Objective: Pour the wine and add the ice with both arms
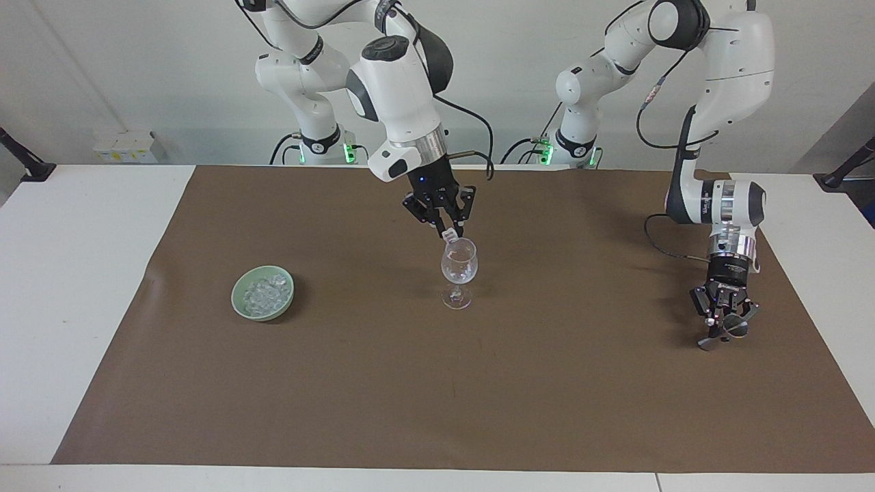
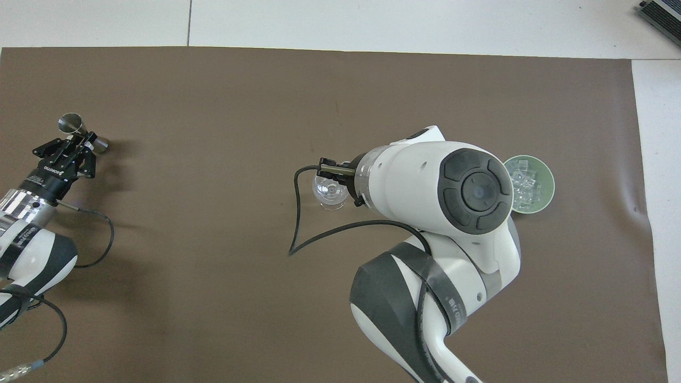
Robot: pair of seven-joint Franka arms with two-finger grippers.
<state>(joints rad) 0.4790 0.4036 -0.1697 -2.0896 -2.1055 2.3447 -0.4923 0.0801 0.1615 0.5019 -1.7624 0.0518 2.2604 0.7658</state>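
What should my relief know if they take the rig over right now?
Right gripper: shut on an ice cube, just over the rim of the wine glass.
Left gripper: shut on a metal jigger, low at the left arm's end of the brown mat.
Green bowl of ice: toward the right arm's end.
Done: cube picked and carried to the glass.
Left: release the cube into the glass. Whether wine is already poured, I cannot tell.
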